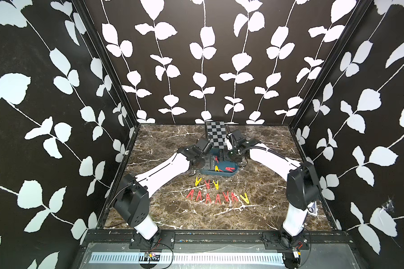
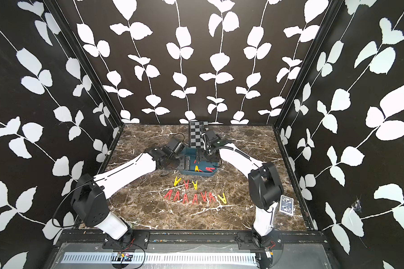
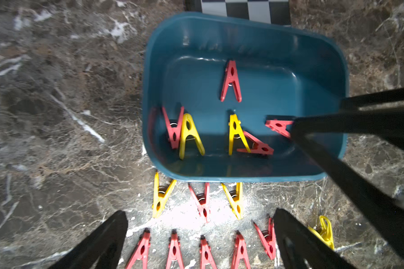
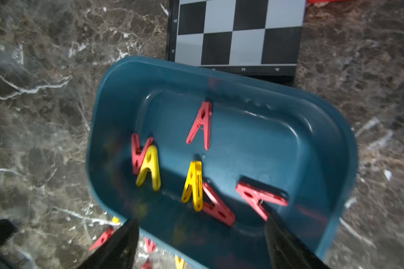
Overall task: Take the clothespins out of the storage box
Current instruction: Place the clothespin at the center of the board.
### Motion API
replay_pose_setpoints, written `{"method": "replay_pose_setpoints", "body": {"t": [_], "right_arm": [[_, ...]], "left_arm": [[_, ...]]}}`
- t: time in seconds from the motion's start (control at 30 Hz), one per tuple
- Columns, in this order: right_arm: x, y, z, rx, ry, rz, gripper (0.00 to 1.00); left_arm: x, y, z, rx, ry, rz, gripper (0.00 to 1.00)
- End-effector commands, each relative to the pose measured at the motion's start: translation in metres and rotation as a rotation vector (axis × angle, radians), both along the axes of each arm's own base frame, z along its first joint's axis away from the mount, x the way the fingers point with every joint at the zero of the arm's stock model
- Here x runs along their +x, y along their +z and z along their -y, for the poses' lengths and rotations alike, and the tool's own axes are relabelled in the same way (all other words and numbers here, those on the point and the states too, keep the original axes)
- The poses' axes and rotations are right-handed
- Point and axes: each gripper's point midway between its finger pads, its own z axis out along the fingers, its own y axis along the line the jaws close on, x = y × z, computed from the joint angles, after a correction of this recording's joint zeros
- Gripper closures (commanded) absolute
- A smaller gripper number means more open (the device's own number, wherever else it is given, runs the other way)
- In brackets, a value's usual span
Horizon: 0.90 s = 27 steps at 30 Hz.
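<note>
The teal storage box point(image 1: 219, 174) point(image 3: 149, 69) point(image 4: 103, 111) sits mid-table in both top views. Several clothespins lie inside it: a lone red one point(image 3: 231, 81), a red and yellow pair point(image 3: 189, 136), a yellow one point(image 3: 235, 132) leaning on a red one, and a red one point(image 4: 261, 198) by the right wall. My right gripper point(image 4: 201, 219) is open and above the box. My left gripper point(image 3: 200, 213) hangs open and empty above the box's near left side.
Two rows of red and yellow clothespins point(image 1: 217, 198) point(image 3: 203, 202) lie on the marble table in front of the box. A black-and-grey checkered board point(image 1: 216, 135) point(image 4: 238, 35) lies just behind it. A card deck point(image 2: 286, 204) sits by the right arm's base.
</note>
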Motion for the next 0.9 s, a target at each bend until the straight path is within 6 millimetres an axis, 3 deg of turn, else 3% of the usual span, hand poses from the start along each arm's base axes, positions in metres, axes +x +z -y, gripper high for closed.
{"method": "replay_pose_setpoints", "body": {"t": [0.0, 0.07, 0.1, 0.43, 0.73, 0.87], "right_arm": [[0.009, -0.009, -0.001, -0.053, 0.007, 0.001, 0.30], [0.016, -0.020, -0.004, -0.072, 0.012, -0.009, 0.42], [0.018, -0.026, -0.005, -0.086, 0.010, -0.019, 0.45], [0.038, -0.065, -0.021, -0.126, 0.018, -0.054, 0.65], [0.043, -0.090, -0.028, -0.148, 0.024, -0.100, 0.65], [0.044, -0.095, -0.029, -0.160, 0.027, -0.102, 0.73]], "left_arm": [[-0.007, 0.019, -0.021, 0.028, 0.016, 0.042, 0.01], [-0.009, 0.024, -0.024, 0.026, 0.017, 0.051, 0.01], [-0.003, 0.026, -0.034, 0.025, 0.047, 0.055, 0.01], [-0.005, 0.029, -0.054, 0.060, 0.080, 0.049, 0.01], [-0.005, 0.033, -0.063, 0.077, 0.096, 0.061, 0.01], [-0.006, 0.032, -0.065, 0.083, 0.097, 0.057, 0.01]]}}
